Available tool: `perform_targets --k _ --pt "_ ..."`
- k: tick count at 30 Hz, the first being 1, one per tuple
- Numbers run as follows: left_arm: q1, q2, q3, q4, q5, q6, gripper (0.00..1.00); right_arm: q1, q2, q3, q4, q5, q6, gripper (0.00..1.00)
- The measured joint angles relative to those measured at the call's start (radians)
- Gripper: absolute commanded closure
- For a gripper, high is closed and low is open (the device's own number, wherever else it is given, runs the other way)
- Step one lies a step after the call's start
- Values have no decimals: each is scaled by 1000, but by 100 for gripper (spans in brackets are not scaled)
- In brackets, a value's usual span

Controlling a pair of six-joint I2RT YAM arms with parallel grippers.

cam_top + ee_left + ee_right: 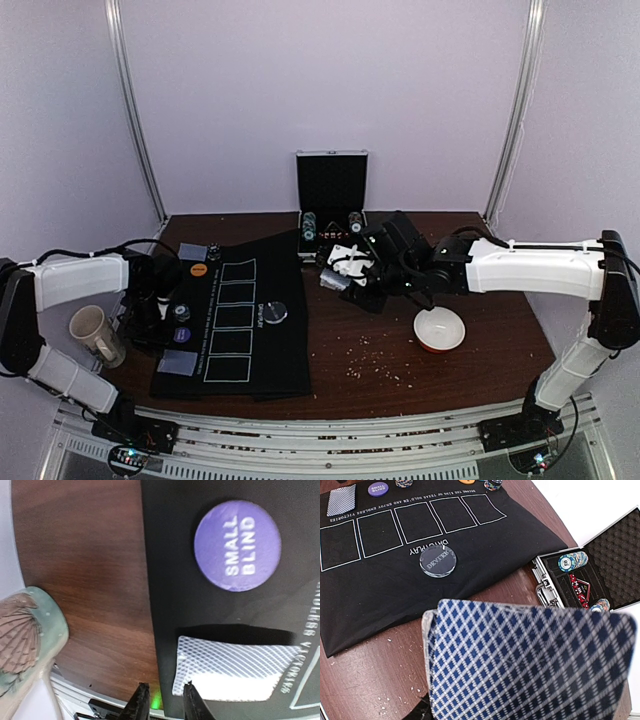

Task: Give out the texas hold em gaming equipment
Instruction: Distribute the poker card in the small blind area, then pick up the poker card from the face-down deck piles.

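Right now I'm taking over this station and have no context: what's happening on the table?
A poker layout is being set up on the black mat. The right tool holds a stack of blue-backed cards over the wood beside the open chip case. The left tool hovers nearly closed at the mat's left edge, next to a dealt card and the purple small blind button. The dealer button lies mid-mat.

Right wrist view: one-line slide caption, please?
Card deck fills the foreground above black mat, Dealer button and open chip case.
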Motion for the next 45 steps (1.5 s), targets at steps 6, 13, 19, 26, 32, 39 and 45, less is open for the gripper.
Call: perform_targets --k 6,13,19,26,32,39,45 --pt "-8 -98 192 65 93 69 56 0 0 2 -6 -6 -1 50" --pt "-204 -135 303 482 433 142 31 0 1 55 -16 -53 14 49" --pt "-291 -19 277 883 705 118 16 16 12 101 -9 -95 42 49" --pt "-321 102 293 1041 826 149 17 51 50 122 -10 -109 68 49" --pt "-336 132 298 1026 869 211 19 66 72 153 -17 -109 72 49" --pt "-337 160 356 974 808 259 47 74 87 181 -25 -107 72 50" --pt "-343 153 364 939 794 292 66 71 89 183 -37 -92 74 50"
